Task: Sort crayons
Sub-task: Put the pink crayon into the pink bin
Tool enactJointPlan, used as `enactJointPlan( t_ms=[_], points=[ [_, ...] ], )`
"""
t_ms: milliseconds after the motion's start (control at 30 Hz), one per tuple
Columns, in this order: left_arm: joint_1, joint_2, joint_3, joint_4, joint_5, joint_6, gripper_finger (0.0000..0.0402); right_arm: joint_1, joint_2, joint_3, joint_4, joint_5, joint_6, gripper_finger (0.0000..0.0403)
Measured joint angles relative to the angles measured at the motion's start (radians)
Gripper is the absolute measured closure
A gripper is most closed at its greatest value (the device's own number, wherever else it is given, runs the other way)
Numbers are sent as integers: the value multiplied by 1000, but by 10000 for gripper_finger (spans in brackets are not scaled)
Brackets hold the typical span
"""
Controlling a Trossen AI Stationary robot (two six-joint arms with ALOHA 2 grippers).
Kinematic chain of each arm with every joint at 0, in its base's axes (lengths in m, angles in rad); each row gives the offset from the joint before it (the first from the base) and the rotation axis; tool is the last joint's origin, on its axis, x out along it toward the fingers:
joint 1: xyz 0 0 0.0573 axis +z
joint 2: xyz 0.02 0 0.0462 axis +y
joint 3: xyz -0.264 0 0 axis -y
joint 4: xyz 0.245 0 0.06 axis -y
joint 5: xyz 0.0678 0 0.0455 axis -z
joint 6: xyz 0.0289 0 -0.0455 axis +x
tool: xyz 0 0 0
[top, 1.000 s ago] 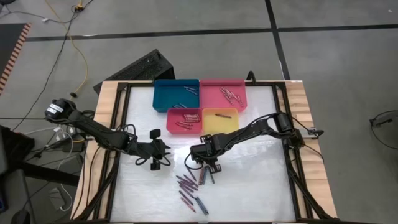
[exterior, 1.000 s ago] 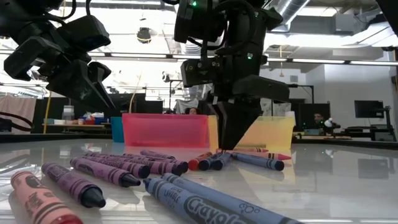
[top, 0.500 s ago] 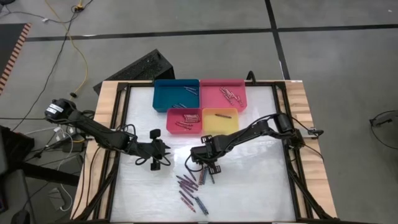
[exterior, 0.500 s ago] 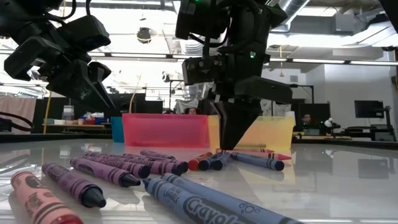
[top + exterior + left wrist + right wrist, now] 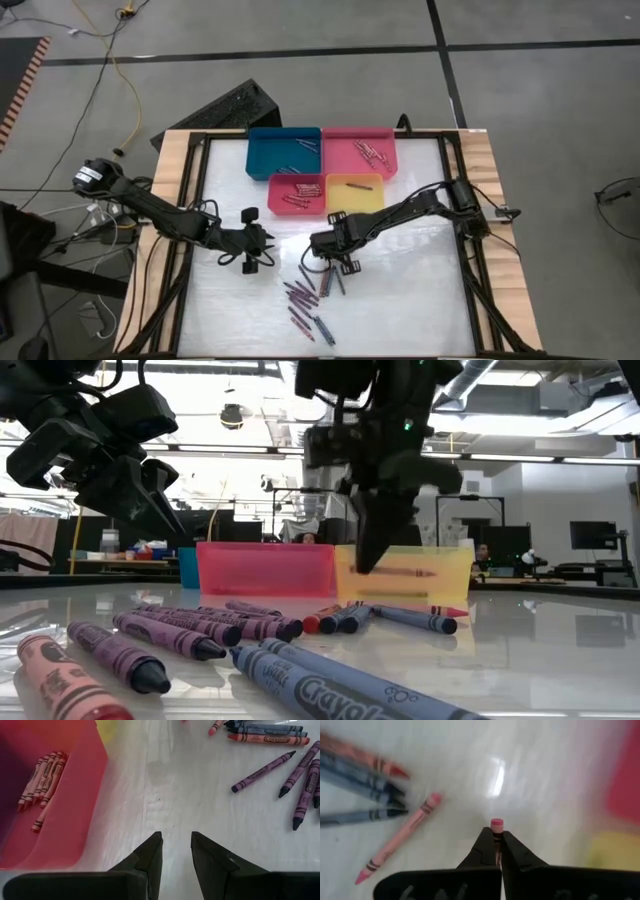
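Pink crayon [image 5: 496,826] pinched between the pressed-together fingers of the right gripper [image 5: 497,841]; only its flat end sticks out past the fingertips. In the low view the right gripper [image 5: 372,550] hangs clear of the table, in front of the yellow tray [image 5: 405,574]. From above, the right gripper [image 5: 338,258] sits just short of the yellow tray [image 5: 353,194], over bare tabletop.

Loose crayons [image 5: 308,300] lie in a scattered pile on the white table [image 5: 420,300], near the middle-front: mostly purple, some blue, two red. Low view shows the same pile [image 5: 210,628] lying flat, tips pointing various ways. A second pink crayon [image 5: 400,845] lies on the table near the right gripper, beside a few dark blue ones [image 5: 365,785] and a red one.

Already in trays: a few sticks in the blue tray [image 5: 283,152], several in the pink tray [image 5: 358,150], several in the red tray [image 5: 296,192]; one in the yellow tray.

Left gripper [image 5: 252,262] hovers above the table, left of the pile, near the red tray. Its fingers [image 5: 150,857] are spread a little with nothing between them; bare table shows through the gap.
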Motion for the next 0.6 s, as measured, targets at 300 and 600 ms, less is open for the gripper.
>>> enactJointPlan(
  t_ms=[300,600],
  points=[
    [0,0,0,0,0,0,307,-33,-87,4,-9,2,-22,397],
    [0,0,0,0,0,0,307,-122,-163,5,-7,3,-92,397]
  ],
)
